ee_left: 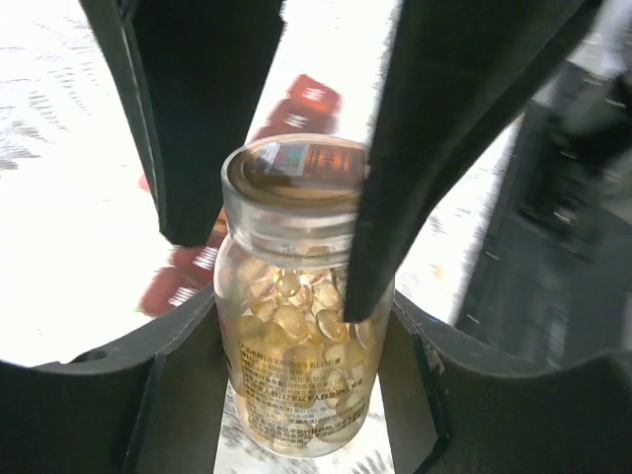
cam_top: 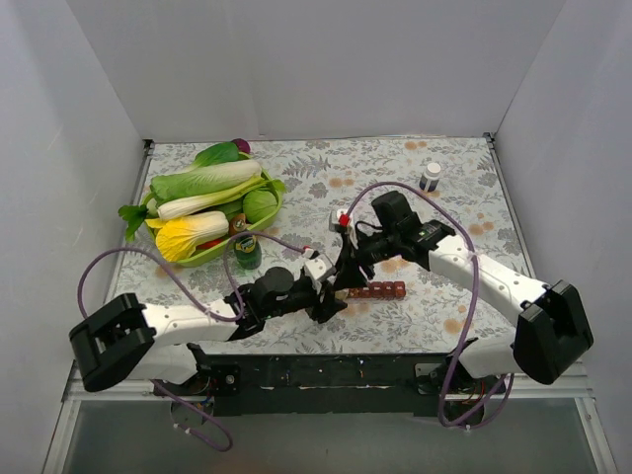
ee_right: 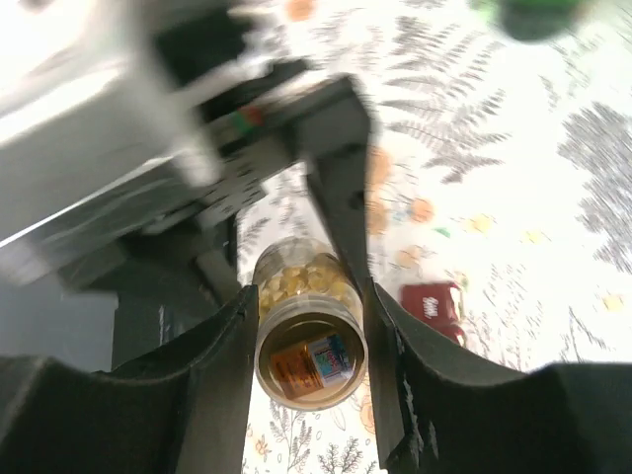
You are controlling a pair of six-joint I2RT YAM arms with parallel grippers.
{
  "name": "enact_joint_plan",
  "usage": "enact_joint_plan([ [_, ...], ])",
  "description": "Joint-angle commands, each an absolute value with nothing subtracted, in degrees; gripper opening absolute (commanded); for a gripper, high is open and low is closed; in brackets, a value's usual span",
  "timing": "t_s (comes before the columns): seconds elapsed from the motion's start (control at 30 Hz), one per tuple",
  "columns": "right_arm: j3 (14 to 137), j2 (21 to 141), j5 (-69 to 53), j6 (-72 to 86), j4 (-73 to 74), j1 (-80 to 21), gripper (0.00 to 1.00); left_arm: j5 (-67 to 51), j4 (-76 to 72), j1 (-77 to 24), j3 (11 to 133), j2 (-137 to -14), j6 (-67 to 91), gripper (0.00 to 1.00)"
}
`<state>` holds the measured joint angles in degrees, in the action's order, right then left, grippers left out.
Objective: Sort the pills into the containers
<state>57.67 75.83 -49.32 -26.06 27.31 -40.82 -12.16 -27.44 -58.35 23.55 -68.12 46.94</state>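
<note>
A clear pill bottle full of yellow pills is held above the table between both arms. My left gripper is shut on its body. Its round lid sits between the fingers of my right gripper, which press on both sides of it. In the left wrist view those right fingers come down around the lid. The containers, a dark-red strip of compartments, lie on the table just right of the grippers, and show behind the bottle as the containers and the containers.
A green bowl of vegetables stands at the back left, with a small green bottle next to it. A white-capped dark bottle stands at the back right. White walls close the table on three sides.
</note>
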Motion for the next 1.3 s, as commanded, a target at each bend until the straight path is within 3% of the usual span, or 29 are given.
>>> enact_joint_plan([
  [0.0,53.9,79.0,-41.7,-0.4,18.0,-34.6,0.01,18.1,-44.4,-57.0,31.5,-75.8,46.1,0.0],
  [0.07,55.4,78.2,-43.1,-1.6,18.5,-34.4,0.02,15.1,-46.0,-57.0,31.7,-77.3,45.1,0.0],
  [0.1,56.0,77.8,-46.5,-4.7,18.6,-34.4,0.19,12.9,-45.9,-57.0,31.6,-77.6,45.0,0.0],
  [0.17,59.0,76.6,-51.3,-11.4,22.7,-33.9,0.41,7.6,-45.7,-57.0,29.6,-76.5,45.0,0.0],
  [0.2,60.4,76.2,-54.5,-14.7,25.1,-33.8,0.63,5.6,-45.4,-57.0,28.6,-75.5,45.1,0.0],
  [0.33,67.0,73.9,-58.9,-38.2,37.2,-32.0,0.84,-8.2,-41.8,-56.8,23.0,-68.7,44.7,0.0],
  [0.57,70.7,71.5,-66.5,-64.7,53.5,-32.2,0.86,-23.5,-30.3,-56.4,20.6,-57.9,45.6,0.0],
  [0.93,72.7,78.7,-67.0,-62.5,57.0,-40.2,0.77,-27.2,-27.6,-56.3,22.2,-57.0,46.0,0.0],
  [1.27,71.2,79.6,-64.3,-55.3,52.7,-42.3,0.45,-25.1,-28.2,-56.3,22.4,-57.1,46.4,0.0],
])
